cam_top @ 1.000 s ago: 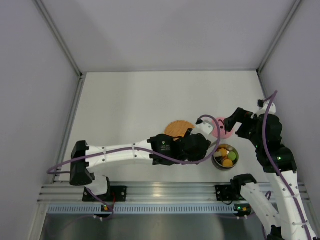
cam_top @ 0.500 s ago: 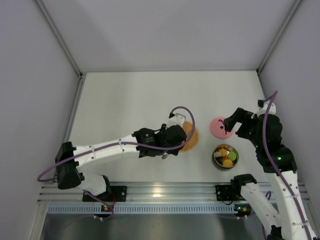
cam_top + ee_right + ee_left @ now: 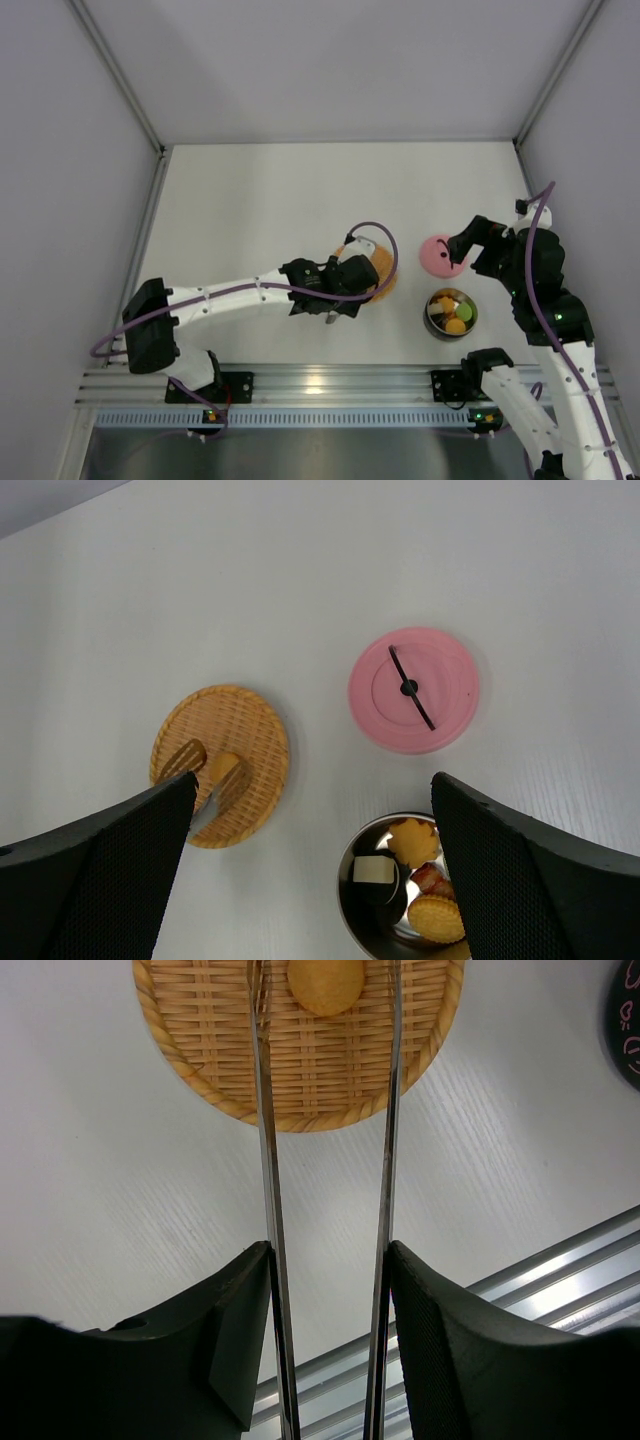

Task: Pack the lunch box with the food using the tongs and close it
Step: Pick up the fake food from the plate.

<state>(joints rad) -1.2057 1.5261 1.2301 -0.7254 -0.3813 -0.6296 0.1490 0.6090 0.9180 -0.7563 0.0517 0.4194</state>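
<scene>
Tongs (image 3: pixel 268 1160) sat pinched in the left gripper (image 3: pixel 325 1260), its jaws partly closed on the two slim steel arms, which ran out over the woven mat (image 3: pixel 200 1050). Between the tips lay one round orange piece of food (image 3: pixel 325 982). It looked light, stiff and likely brittle, so my call was a gentle squeeze across its rim, since slick steel could flick it away. Further right, the pink lid (image 3: pixel 413 688) rested flat on the table, just apart from the lunch box (image 3: pixel 343 880); its thin dark centre bar looked the place to grab. The box sat open, several pieces (image 3: pixel 415 840) already inside. Over both, the right gripper (image 3: pixel 312 780) hung spread wide, holding nothing.
</scene>
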